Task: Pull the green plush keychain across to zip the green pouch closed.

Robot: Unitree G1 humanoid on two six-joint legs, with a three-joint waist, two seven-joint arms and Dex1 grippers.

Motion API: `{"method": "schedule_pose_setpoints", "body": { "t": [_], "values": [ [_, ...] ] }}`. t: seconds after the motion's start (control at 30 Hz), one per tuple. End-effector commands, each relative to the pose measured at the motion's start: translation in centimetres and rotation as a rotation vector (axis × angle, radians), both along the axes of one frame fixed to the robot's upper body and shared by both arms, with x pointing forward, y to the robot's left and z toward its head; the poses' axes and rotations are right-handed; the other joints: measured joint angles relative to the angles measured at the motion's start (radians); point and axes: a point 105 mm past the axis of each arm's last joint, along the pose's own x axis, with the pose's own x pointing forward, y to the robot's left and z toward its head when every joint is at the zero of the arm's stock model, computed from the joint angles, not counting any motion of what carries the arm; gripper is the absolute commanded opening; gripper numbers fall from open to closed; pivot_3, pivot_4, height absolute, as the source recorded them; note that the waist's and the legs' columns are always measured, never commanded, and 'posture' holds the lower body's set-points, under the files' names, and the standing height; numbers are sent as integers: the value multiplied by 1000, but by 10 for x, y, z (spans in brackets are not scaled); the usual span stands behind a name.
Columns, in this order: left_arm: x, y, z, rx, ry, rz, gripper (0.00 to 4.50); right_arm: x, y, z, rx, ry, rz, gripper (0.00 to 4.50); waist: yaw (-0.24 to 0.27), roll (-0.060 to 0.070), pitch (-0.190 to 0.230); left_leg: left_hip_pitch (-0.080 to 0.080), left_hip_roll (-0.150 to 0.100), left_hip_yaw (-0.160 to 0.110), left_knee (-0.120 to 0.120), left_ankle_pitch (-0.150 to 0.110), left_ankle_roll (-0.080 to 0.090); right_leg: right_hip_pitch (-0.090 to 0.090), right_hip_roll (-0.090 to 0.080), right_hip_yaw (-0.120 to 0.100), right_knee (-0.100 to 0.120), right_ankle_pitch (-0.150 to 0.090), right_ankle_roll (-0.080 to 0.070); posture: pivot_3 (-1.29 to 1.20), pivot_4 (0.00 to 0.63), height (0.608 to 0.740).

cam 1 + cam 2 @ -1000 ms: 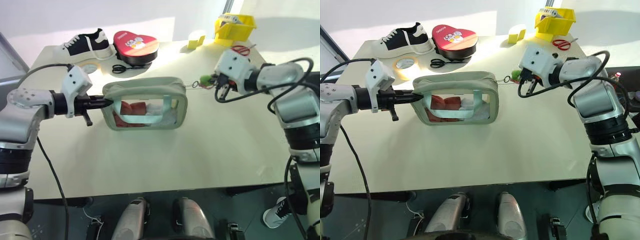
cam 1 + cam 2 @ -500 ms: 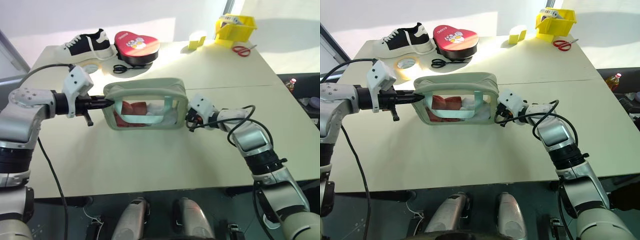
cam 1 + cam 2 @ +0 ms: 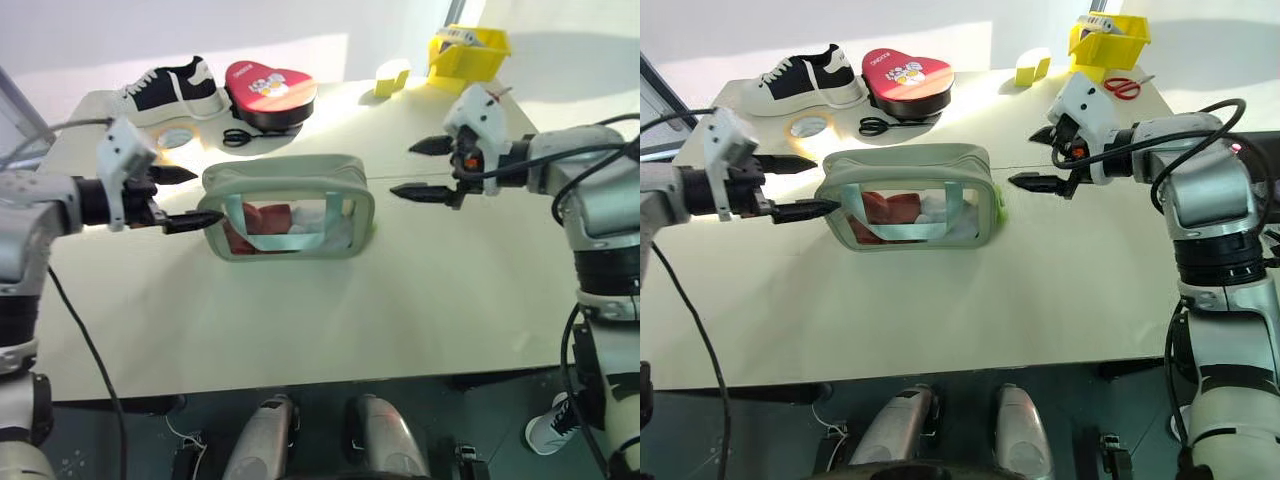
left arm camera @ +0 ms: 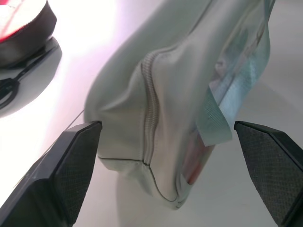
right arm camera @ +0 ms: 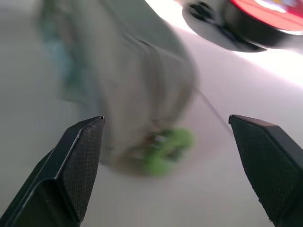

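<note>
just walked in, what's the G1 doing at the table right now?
It is working on the green pouch lying on the table. Both grippers are open and holding nothing: the left gripper sits at the pouch's left end, the right gripper hangs off to the pouch's right, apart from it. The green plush keychain lies at the pouch's right end, and the zipper looks closed at the left end. So it appears to have let go after the pull.

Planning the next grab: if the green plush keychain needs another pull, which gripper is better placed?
Right gripper: open, beside the green plush keychain at the green pouch's end; left gripper is opposite.
</note>
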Motion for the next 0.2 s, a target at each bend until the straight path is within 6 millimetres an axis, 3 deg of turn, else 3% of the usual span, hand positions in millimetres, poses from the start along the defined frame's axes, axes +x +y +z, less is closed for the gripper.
{"method": "schedule_pose_setpoints", "body": {
  "t": [0.03, 0.2],
  "values": [
    [-6, 10, 32, -51, -59, 25, 4470, -18, 17, 20, 22, -71, 82, 4500, 3, 0, 0, 0, 0, 0, 0, 0, 0, 0, 0, 0, 0, 0, 0, 0, 150, 740],
    [-9, 14, 29, -29, -69, 39, 4470, -9, 20, 16, 44, -84, 27, 4500, 3, 0, 0, 0, 0, 1, 2, 0, 0, 1, -1, 1, -3, 0, -1, 0, 150, 740]
  ]
}}
